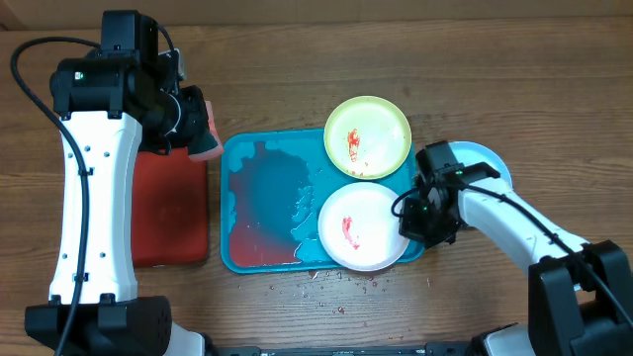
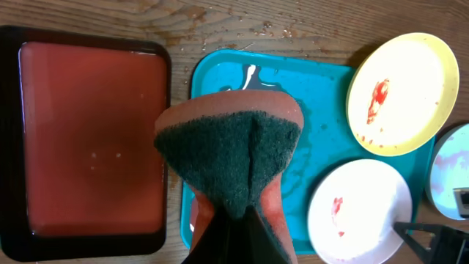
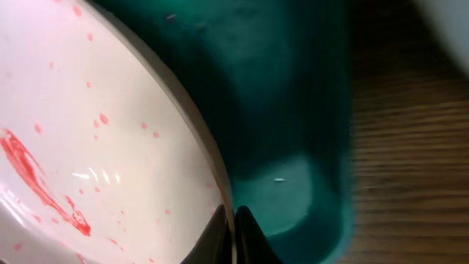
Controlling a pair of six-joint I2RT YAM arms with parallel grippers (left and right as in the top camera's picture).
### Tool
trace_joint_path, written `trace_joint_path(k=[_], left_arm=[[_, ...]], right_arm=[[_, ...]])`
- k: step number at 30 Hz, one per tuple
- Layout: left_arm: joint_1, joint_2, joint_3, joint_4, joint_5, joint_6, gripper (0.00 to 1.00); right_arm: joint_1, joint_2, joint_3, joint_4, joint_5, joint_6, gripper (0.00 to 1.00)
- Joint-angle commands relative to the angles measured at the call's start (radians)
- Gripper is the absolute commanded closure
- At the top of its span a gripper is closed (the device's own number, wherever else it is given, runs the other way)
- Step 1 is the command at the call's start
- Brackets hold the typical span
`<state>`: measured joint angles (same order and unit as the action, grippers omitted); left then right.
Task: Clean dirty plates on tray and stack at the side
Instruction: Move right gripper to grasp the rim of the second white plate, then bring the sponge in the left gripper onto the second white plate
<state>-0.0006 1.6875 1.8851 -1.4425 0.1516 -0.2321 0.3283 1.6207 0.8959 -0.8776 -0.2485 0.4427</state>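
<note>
My left gripper (image 2: 236,227) is clamped tight on a sponge (image 2: 231,147), orange with a dark green scouring face, which buckles at the pinch. It hangs over the 10 o'clock corner of the teal tray (image 1: 262,198), just beside the dark red tray (image 1: 168,213). The teal tray's floor looks wet and smeared. On it the yellow-green plate (image 1: 368,136) sits at 1 o'clock, overhanging the rim, and the pale-rimmed plate (image 1: 361,229) sits at 5 o'clock. Both carry red sauce. My right gripper (image 3: 234,216) has its fingers drawn almost together on the pale-rimmed plate's rim, at that plate's 3 o'clock edge. The light blue plate (image 1: 492,160) lies off the tray on the table (image 1: 554,79) at 3 o'clock, partly under my right arm. Small specks (image 1: 336,282) dot the wood at the tray's 6 o'clock.
</note>
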Motion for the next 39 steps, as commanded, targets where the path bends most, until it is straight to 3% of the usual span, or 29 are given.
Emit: trace_joint_path(k=[1, 7, 12, 15, 20, 25, 30, 39], left_arm=[[-0.026, 0.002, -0.002, 0.003, -0.011, 0.004, 0.96], [-0.054, 0.002, -0.047, 0.012, -0.081, -0.085, 0.96], [-0.055, 0.002, -0.134, 0.075, -0.081, -0.097, 0.95], [-0.056, 0.002, -0.209, 0.129, -0.078, -0.097, 0.96], [-0.074, 0.001, -0.315, 0.201, -0.049, -0.097, 0.96], [-0.107, 0.001, -0.378, 0.259, -0.047, -0.092, 0.96], [-0.145, 0.001, -0.392, 0.288, -0.045, -0.050, 0.96], [-0.163, 0.001, -0.408, 0.291, -0.020, 0.015, 0.96]], right_arm=[[0.095, -0.008, 0.032, 0.061, -0.052, 0.100, 0.96], [0.298, 0.006, 0.032, 0.271, 0.126, 0.496, 0.96], [0.371, 0.072, 0.034, 0.402, 0.165, 0.603, 0.96], [0.371, 0.114, 0.039, 0.426, 0.120, 0.596, 0.96], [0.359, 0.122, 0.082, 0.396, 0.116, 0.467, 0.79], [0.301, 0.125, 0.121, 0.383, 0.116, 0.290, 0.71], [0.224, 0.170, 0.121, 0.433, -0.004, 0.182, 0.72], [0.217, 0.227, 0.121, 0.483, -0.102, 0.177, 0.77]])
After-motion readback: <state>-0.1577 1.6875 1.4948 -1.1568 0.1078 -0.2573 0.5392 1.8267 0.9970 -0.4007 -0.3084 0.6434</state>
